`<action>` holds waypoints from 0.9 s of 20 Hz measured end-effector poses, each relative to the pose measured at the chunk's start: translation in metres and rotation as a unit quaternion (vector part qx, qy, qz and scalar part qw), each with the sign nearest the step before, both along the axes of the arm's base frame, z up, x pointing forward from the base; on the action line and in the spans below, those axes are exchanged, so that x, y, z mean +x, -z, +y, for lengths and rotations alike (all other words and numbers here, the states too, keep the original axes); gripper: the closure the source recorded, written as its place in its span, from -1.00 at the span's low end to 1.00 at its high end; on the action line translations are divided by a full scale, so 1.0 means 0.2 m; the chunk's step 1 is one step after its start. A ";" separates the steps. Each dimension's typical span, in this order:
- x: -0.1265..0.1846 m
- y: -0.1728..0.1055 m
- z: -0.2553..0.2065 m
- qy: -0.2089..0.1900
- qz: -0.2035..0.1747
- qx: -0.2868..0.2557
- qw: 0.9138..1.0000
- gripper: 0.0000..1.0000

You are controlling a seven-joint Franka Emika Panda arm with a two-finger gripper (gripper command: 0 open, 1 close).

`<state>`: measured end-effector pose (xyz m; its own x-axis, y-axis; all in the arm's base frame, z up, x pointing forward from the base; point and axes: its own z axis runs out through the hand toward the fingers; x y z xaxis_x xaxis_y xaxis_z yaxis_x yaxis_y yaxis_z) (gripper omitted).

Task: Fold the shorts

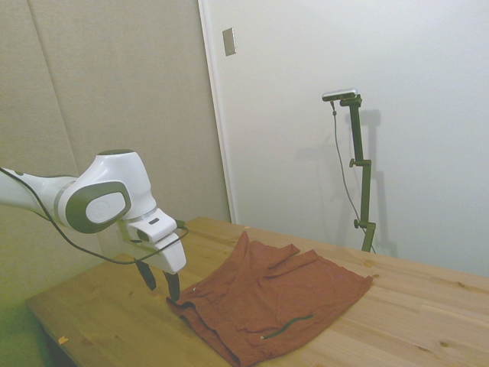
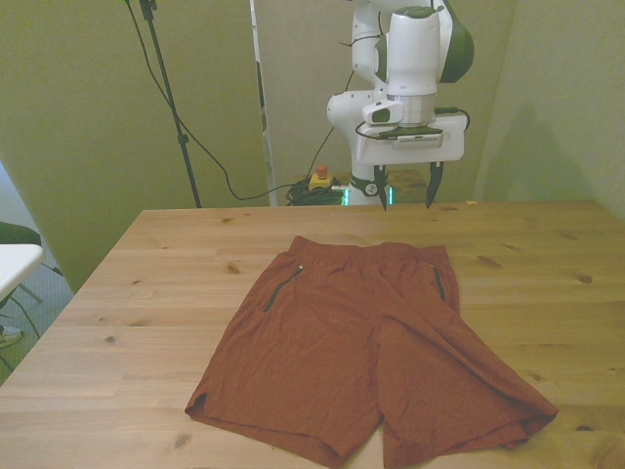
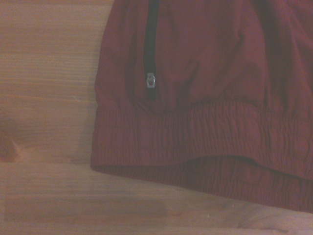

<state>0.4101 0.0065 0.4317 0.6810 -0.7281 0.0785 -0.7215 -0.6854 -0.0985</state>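
Rust-red shorts (image 3: 205, 88) lying on wooden bench (image 3: 49, 73), gathered elastic waistband (image 3: 195, 142), dark zipper line with small silver pull (image 3: 151, 81)

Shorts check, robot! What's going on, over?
Pincer open, hanging above the table beside the waistband. Shorts flat, unfolded. Nothing in the way.

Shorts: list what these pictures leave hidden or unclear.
- Shorts: underside hidden against the table in every view.
- Wrist view: only a waistband corner and one zipper show; the rest is cut off, blurred.
- Side view: the picture's lower edge crops the near edge.
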 end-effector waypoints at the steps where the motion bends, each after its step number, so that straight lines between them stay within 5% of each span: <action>1: 0.00 0.00 0.00 0.000 0.000 0.000 1.000 -1.00; 4: 0.02 0.00 0.01 0.005 0.004 -0.018 1.000 -1.00; 9: 0.20 -0.01 0.30 -0.002 0.013 -0.151 0.988 -1.00; 12: 0.26 0.02 0.51 -0.020 0.026 -0.232 0.972 -1.00; 18: 0.23 0.16 0.69 -0.026 0.046 -0.374 0.926 -1.00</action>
